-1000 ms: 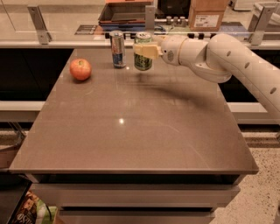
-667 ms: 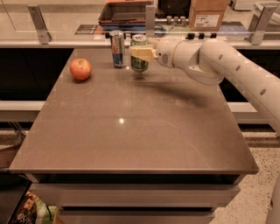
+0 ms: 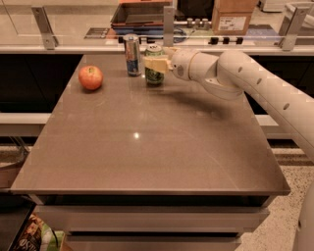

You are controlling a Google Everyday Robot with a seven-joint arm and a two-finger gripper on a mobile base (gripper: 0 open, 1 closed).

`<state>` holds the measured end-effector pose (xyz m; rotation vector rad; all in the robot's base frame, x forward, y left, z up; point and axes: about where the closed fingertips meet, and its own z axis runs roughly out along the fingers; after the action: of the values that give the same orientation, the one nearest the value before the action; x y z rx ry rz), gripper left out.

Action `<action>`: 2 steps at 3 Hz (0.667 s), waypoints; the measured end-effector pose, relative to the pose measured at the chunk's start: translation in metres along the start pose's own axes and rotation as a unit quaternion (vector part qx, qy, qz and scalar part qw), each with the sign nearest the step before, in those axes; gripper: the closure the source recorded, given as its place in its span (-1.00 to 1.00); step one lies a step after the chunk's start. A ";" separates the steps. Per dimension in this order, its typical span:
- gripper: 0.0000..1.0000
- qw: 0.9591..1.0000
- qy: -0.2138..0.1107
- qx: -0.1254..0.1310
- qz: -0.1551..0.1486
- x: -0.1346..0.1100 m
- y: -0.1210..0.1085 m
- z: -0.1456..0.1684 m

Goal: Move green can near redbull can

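The green can (image 3: 154,74) stands upright near the far edge of the brown table (image 3: 147,142), its silver top showing. The redbull can (image 3: 131,55), slim, blue and silver, stands just to its left with a small gap between them. My gripper (image 3: 156,64) reaches in from the right on the white arm (image 3: 230,73) and is shut on the green can, its pale fingers (image 3: 158,63) wrapped across the can's upper body. The can's bottom looks at or just above the tabletop.
A red apple (image 3: 91,77) lies at the table's far left. Behind the table runs a counter with a glass rail, metal posts (image 3: 168,22), a dark tray (image 3: 142,14) and a cardboard box (image 3: 234,17).
My gripper has carried the green can leftward and slightly down, from a wider gap to close beside the redbull can. The apple and redbull can have not moved.
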<state>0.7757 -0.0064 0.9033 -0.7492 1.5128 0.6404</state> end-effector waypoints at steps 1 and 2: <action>1.00 1.000 0.012 -0.001 0.003 0.009 0.000 0.006; 0.66 1.000 0.012 -0.002 0.003 0.008 0.002 0.008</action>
<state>0.7789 0.0002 0.8943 -0.7586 1.5355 0.6412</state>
